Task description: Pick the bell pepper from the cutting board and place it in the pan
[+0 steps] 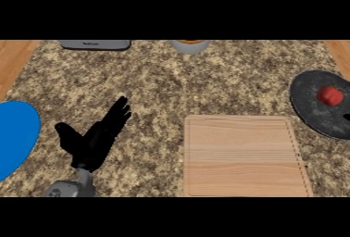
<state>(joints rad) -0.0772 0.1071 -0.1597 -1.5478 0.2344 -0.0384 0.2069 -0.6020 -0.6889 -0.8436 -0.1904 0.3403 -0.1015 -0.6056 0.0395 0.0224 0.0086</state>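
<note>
Open left hand [92,139]; red bell pepper [331,95] in pan [308,111], orientation unclear.

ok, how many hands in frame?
1. The left hand shows at lower left, open with fingers up, resting over the counter left of the cutting board. The right hand is out of view.

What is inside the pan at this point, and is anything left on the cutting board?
The red bell pepper lies inside the dark pan at the right edge. The cutting board shows only bare wood. The pan's right side runs out of view, so that part cannot be checked.
</note>
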